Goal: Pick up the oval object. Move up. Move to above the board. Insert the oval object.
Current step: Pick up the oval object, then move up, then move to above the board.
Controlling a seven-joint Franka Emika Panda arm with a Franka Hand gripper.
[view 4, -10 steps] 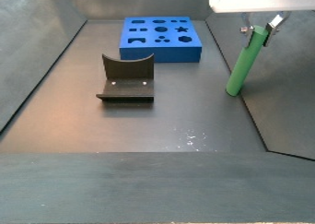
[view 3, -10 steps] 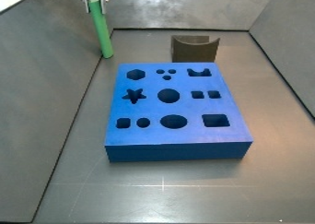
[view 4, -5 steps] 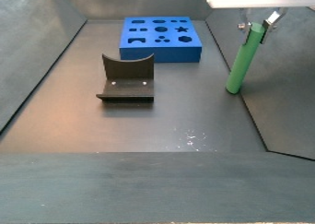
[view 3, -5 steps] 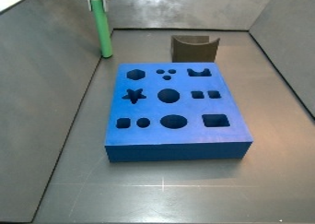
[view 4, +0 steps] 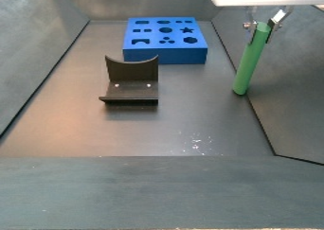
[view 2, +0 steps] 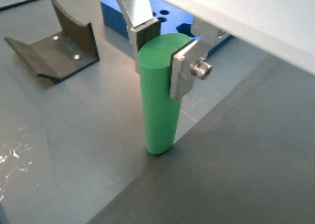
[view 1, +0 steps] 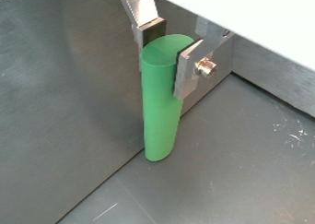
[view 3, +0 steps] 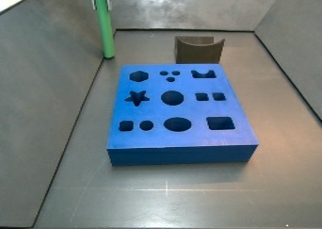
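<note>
With the gripper (view 1: 169,45) pinching the top of the long bright green oval peg (view 1: 160,103), standing upright well apart from the thick square blue board (view 3: 178,113), lift straight up, keeping it vertical.

One tool (view 2: 164,51), one oval object (view 2: 157,103), one board (view 3: 176,113), one fixture (view 4: 129,81).

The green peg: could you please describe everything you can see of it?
The oval object is a long, slim, bright green peg, smooth and matte like plastic, with a flat top. It stands nearly upright, leaning slightly, its lower end at the floor beside the sloping wall. The gripper closes on its top, silver metal fingers on both sides. It stands apart from the board.
</note>
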